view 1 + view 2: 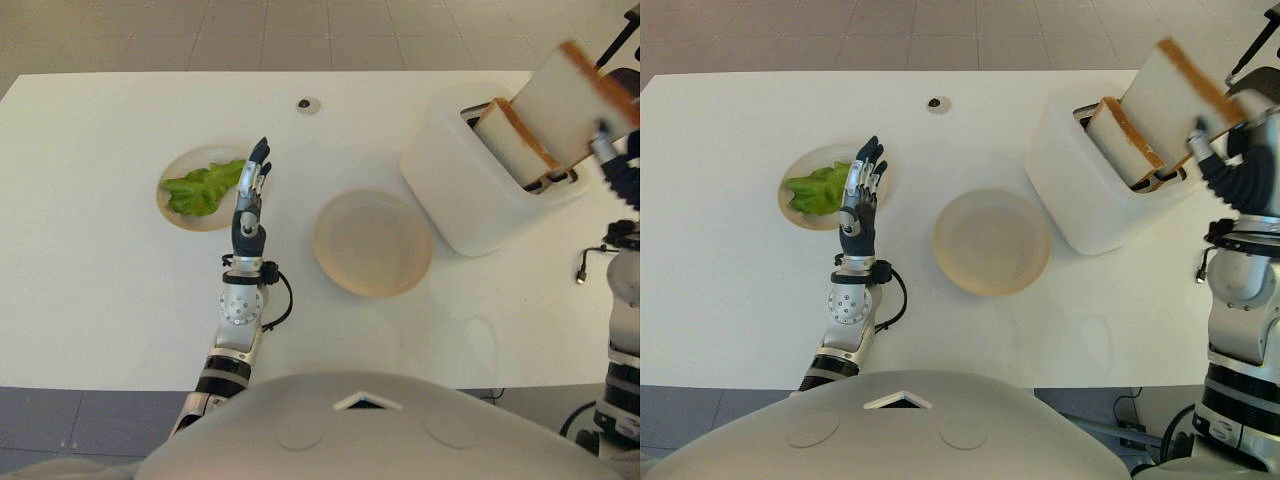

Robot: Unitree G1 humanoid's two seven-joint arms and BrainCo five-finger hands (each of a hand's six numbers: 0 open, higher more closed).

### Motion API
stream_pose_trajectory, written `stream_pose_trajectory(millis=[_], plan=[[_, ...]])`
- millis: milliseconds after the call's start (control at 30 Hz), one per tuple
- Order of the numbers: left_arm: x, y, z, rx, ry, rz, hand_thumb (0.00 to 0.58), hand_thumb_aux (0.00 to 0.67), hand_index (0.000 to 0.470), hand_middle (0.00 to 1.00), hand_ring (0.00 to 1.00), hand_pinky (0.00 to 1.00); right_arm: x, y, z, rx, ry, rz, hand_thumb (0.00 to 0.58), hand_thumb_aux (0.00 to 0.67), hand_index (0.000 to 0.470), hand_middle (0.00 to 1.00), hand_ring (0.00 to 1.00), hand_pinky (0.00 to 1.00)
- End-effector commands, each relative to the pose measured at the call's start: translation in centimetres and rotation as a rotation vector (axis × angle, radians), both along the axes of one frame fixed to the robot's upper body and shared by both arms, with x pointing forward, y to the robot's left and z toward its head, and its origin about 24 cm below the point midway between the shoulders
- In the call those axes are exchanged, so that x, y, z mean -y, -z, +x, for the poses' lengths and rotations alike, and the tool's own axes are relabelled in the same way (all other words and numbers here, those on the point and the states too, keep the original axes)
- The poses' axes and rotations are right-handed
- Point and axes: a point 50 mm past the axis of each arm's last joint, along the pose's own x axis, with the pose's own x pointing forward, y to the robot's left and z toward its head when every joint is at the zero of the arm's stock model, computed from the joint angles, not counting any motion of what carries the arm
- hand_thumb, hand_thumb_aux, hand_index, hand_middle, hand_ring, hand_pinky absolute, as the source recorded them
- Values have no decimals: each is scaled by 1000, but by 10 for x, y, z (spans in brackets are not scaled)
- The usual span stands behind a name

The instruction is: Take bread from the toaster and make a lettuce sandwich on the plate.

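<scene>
**Step in hand:** carrying the first slice from toaster to plate.

**Observed.** The right hand [1230,135], at the upper right of the frame, has its fingers closed on the lower edge of a bread slice [1165,85]. The slice is tilted and sits above the toaster [1080,195], clear of its slot. A second slice [1120,140] leans in the slot just beneath it. The plate [990,290] lies bare at centre frame, just left of the toaster. The left hand [860,200] stands upright left of centre, fingers straight and holding nothing. It is just beside the small dish [800,222] that holds the lettuce [818,192].

**Assessment.** The grip takes one edge only, so I judge the slice liable to pivot or slip in transit.

**How I would do it:**
- Hold the grip firm and lift enough to clear the toaster's near wall.
- Travel down and left in the frame to the plate.
- Turn the slice flat before letting go.
- Release low, near the plate's middle, so the lettuce and second slice can stack squarely.

**Risk:** brushing the second slice or nudging the toaster on the way out.
</scene>
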Motion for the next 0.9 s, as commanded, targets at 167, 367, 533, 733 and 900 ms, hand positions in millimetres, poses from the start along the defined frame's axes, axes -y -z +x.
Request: stream_pose_trajectory(millis=[167,367,533,733,900], plan=[[-12,-6,7,21,-43,25,0,0,0,0,0,0,-87,72,-2,-529,-862,399,580,670,470,1000,1000,1000],[-33,-15,13,64,-111,115,0,0,0,0,0,0,-75,150,4,-942,-794,515,580,670,470,1000,1000,1000],[-63,-20,21,62,-229,362,0,0,0,0,0,0,-79,174,9,-1097,-770,411,580,670,470,1000,1000,1000],[-126,-24,26,-74,-520,1061,0,0,0,0,0,0,-88,164,24,-1176,-771,165,580,670,470,1000,1000,1000],[-143,6,37,-295,-391,1399,0,0,0,0,0,0,-93,152,27,-1153,-729,51,0,0,0,267,267,267]])
